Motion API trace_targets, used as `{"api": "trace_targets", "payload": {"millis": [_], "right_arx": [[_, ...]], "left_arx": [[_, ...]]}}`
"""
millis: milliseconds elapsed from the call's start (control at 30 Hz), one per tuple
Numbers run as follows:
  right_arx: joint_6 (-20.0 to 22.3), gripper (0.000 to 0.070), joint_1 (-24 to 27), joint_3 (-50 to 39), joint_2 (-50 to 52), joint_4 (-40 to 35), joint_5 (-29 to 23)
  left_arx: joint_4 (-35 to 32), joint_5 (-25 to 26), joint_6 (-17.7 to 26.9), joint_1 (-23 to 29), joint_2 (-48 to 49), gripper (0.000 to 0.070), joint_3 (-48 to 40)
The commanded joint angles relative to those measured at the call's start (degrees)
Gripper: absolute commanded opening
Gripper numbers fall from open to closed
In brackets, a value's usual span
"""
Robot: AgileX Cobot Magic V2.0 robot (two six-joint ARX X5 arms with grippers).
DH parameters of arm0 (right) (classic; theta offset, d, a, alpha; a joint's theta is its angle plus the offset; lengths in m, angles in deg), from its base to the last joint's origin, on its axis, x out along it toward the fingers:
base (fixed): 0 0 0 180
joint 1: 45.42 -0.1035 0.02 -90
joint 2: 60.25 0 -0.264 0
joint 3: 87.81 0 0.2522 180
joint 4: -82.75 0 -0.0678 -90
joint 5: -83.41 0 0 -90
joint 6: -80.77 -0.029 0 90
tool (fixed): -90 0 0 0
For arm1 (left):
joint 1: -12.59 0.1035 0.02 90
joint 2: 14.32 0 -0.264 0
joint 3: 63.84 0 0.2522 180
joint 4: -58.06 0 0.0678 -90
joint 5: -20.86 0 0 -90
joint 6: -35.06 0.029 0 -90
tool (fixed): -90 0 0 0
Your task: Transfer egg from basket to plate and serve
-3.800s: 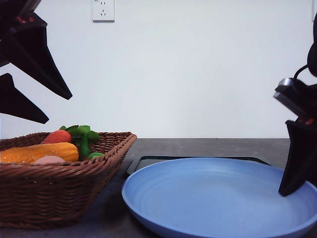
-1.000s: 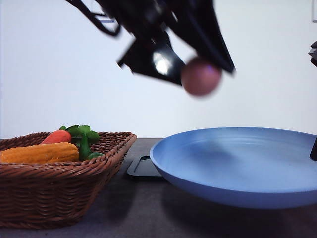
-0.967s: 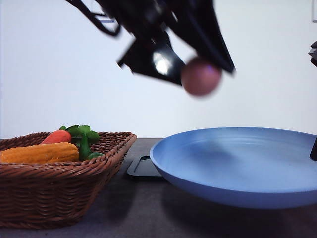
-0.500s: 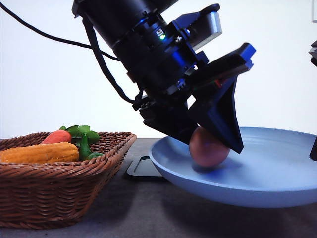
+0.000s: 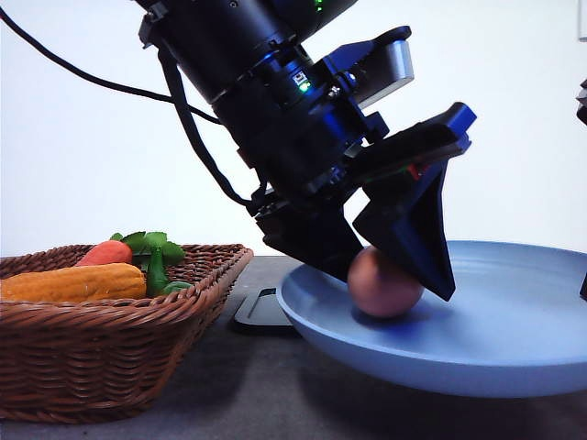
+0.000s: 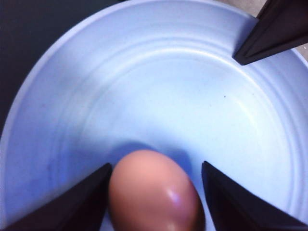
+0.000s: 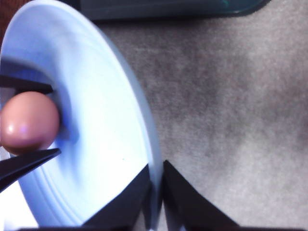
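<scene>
The pinkish-brown egg (image 5: 383, 284) lies on the light-blue plate (image 5: 514, 321), near its left side. My left gripper (image 5: 394, 282) reaches down into the plate with its black fingers (image 6: 86, 202) on either side of the egg (image 6: 154, 192), shut on it. My right gripper (image 7: 156, 180) is shut on the plate's rim (image 7: 144, 144) and holds the plate above the table, tilted. The egg (image 7: 29, 122) also sits between the left fingers in the right wrist view. The wicker basket (image 5: 92, 339) stands at the left.
A corn cob (image 5: 73, 282), a carrot (image 5: 105, 252) and green leaves (image 5: 151, 247) lie in the basket. A flat black tray (image 5: 261, 312) rests on the grey table (image 7: 231, 106) under and behind the plate.
The left gripper carried the egg from mid-air down into the plate, and the egg now touches the plate's surface. The right gripper lifted the plate off the table beforehand.
</scene>
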Motion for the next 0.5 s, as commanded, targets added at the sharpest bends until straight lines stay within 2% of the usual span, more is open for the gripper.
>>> {"api": "trace_targets", "payload": {"millis": [0, 233, 467], "right_arx": [[0.5, 0.0, -0.2, 0.7, -0.4, -0.1, 0.9], [0.0, 0.0, -0.1, 0.7, -0.4, -1.6, 0.9], [-2.3, 0.0, 0.3, 2.5, -3.6, -6.1, 0.9]], "left_arx": [[0.2, -0.2, 0.5, -0.7, 1.0, 0.0409, 1.2], [4.7, -0.6, 0.5, -0.5, 10.3, 0.0408, 3.5], [8.6, -6.1, 2.0, 0.1, 23.6, 0.0408, 5.0]]}}
